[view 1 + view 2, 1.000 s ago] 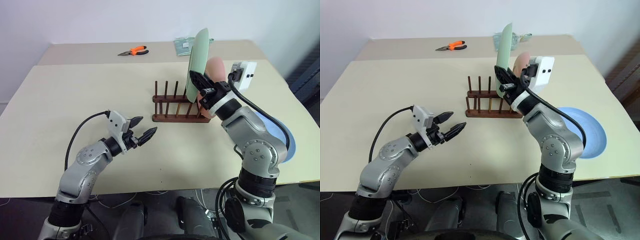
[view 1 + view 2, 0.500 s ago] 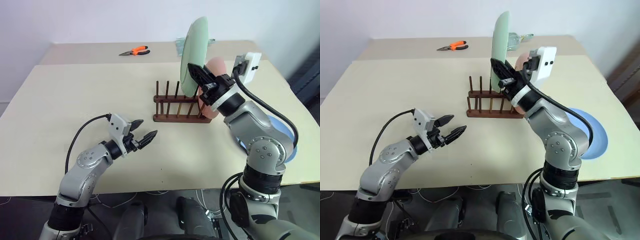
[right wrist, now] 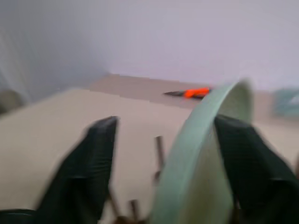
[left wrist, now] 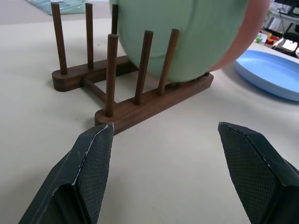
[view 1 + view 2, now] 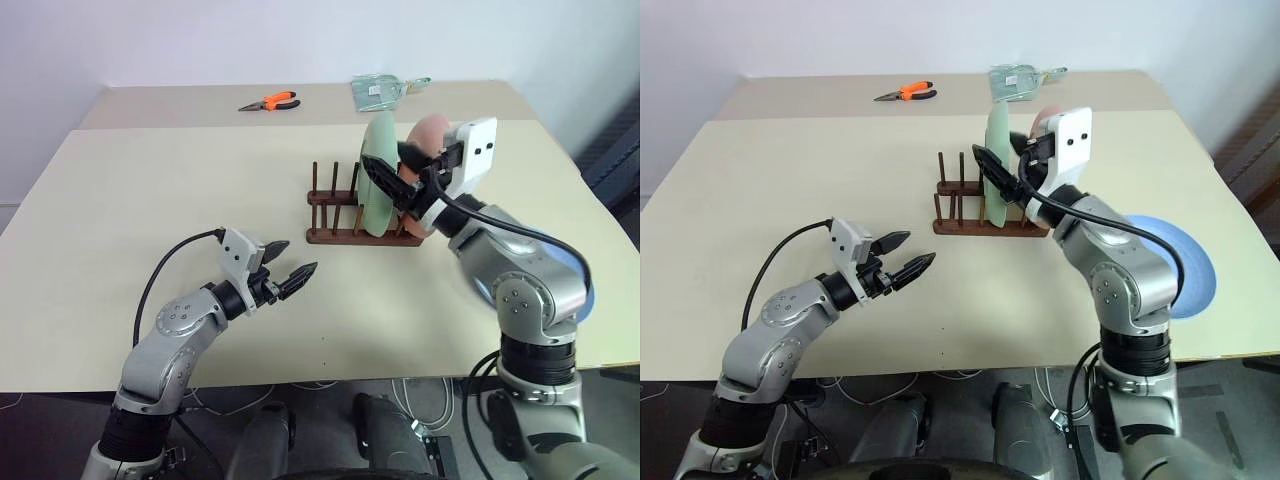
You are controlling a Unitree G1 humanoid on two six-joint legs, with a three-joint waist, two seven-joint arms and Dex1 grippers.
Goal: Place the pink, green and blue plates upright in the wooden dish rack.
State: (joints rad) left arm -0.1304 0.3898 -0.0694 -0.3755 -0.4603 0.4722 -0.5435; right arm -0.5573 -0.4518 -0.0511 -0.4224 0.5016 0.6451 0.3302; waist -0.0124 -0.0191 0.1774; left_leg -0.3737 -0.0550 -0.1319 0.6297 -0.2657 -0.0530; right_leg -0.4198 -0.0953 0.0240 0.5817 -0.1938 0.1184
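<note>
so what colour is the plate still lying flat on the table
Light blue plate, flat beside the wooden dish rack; clearest in the left wrist view.

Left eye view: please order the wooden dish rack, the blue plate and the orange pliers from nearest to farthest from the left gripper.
Measured from the left gripper:
1. The wooden dish rack, just ahead and to its right, mid-table.
2. The orange pliers, far ahead on the rear table.
3. The blue plate, flat at the table's right edge, behind the right arm.
The pliers and the blue plate are nearly too close to call.
</note>
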